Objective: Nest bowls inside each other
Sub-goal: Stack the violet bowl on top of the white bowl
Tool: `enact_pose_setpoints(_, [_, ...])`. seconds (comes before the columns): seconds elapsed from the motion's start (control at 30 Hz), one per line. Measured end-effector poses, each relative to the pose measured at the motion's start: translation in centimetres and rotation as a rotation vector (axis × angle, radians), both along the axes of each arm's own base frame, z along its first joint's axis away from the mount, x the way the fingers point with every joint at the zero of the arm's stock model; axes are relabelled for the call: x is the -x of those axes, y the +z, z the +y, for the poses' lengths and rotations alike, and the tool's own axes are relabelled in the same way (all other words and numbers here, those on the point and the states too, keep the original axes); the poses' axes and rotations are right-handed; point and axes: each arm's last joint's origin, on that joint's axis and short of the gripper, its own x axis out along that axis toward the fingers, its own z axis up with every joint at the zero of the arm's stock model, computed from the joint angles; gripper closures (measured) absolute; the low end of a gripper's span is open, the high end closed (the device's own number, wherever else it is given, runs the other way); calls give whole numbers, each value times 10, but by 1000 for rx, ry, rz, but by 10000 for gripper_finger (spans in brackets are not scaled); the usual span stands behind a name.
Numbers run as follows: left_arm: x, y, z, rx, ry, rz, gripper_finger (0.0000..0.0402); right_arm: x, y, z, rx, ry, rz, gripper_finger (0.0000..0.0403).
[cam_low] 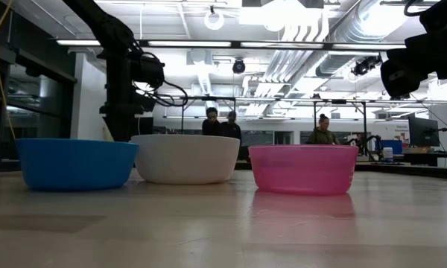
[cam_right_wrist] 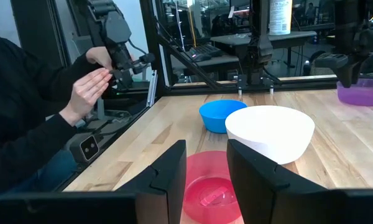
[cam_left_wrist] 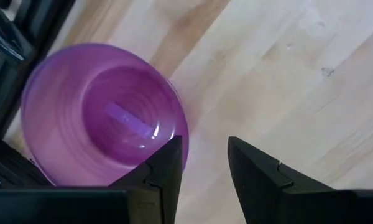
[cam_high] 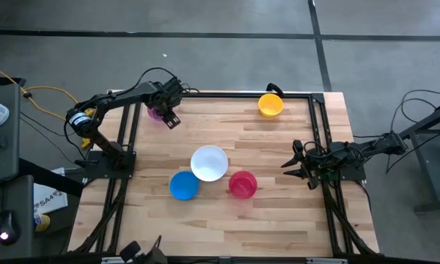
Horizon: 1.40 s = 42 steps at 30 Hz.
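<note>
- White bowl (cam_high: 209, 162): upright near the middle of the wooden counter (cam_high: 227, 220); serves as landmark for the entries below.
- Blue bowl (cam_high: 183, 185): just beside the white bowl, on its near-left side; the low view shows the two rims nearly meeting.
- Red bowl (cam_high: 242, 184): just beside the white bowl, on its near-right side, with a narrow gap showing in the low view; looks translucent pink from table height.
- Purple bowl (cam_high: 156, 112): well apart from the white bowl, at the far-left corner, against the black frame rail.
- Yellow-orange bowl (cam_high: 270, 104): well apart from the white bowl, toward the far-right corner.
- Left pincer (cam_high: 170, 119): above the purple bowl's rim, fingers parted, grasping nothing; in the left wrist view one finger (cam_left_wrist: 165, 168) overlaps the rim's edge, the other stands over bare wood.
- Right pincer (cam_high: 296, 164): to the right of the red bowl, at the counter's right edge, fingers parted, empty.
- Person's hand (cam_right_wrist: 87, 90): beyond the counter's edge, in the right wrist view.
</note>
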Motion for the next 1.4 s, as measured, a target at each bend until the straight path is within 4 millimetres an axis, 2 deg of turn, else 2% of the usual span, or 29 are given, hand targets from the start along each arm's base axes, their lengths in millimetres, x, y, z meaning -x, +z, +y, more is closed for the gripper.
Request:
enact_pose_setpoints(0.33, [9,-12,13,62,25,14,274,0,0,0,0,0,0,293])
enact_pose_setpoints(1.4, [8,-21,17,59,-3,15,275,0,0,0,0,0,0,293])
